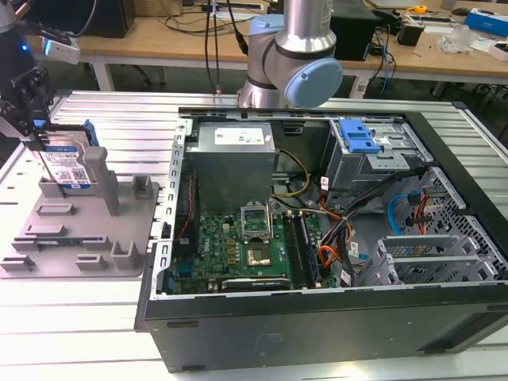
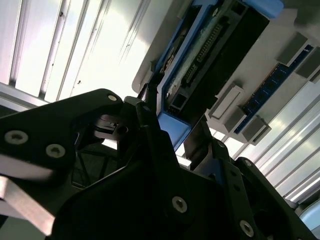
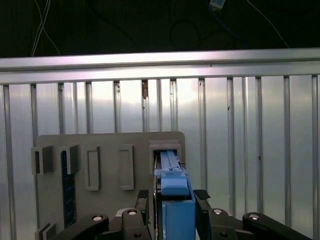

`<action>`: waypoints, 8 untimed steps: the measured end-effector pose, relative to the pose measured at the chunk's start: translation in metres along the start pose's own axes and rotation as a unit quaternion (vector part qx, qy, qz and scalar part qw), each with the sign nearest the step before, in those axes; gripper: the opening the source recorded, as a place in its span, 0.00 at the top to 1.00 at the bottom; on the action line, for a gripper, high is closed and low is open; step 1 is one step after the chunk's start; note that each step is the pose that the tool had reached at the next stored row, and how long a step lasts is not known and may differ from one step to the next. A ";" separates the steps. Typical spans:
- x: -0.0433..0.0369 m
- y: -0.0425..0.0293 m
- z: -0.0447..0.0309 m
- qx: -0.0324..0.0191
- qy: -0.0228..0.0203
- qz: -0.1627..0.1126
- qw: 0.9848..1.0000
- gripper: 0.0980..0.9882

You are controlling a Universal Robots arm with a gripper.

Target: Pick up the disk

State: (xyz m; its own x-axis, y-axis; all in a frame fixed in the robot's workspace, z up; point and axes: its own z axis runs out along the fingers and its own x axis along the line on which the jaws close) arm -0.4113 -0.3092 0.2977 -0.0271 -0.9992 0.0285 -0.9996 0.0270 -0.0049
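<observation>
Disk (image 1: 70, 167) upright on grey tray (image 1: 79, 228), fingers (image 3: 143, 198) clamped on its sides

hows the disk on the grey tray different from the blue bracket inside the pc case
The disk stands on edge in the grey tray; the blue bracket lies flat inside the computer case. The disk carries a blue-and-white label; the blue bracket is plain blue plastic. The gripper is at the disk, not the blue bracket. Both have blue plastic.
</observation>
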 end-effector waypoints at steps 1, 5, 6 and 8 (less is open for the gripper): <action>0.0000 0.0000 0.0000 0.000 0.000 0.000 1.000 0.60; 0.0000 0.0000 0.0000 0.000 0.000 0.000 1.000 0.68; 0.0000 0.0000 0.0000 0.000 0.000 0.000 1.000 0.68; 0.0000 0.0000 0.0000 0.000 0.000 0.000 1.000 0.68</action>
State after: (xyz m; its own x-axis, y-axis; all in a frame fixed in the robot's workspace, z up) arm -0.4113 -0.3092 0.2977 -0.0271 -0.9992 0.0284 -0.9996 0.0270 -0.0048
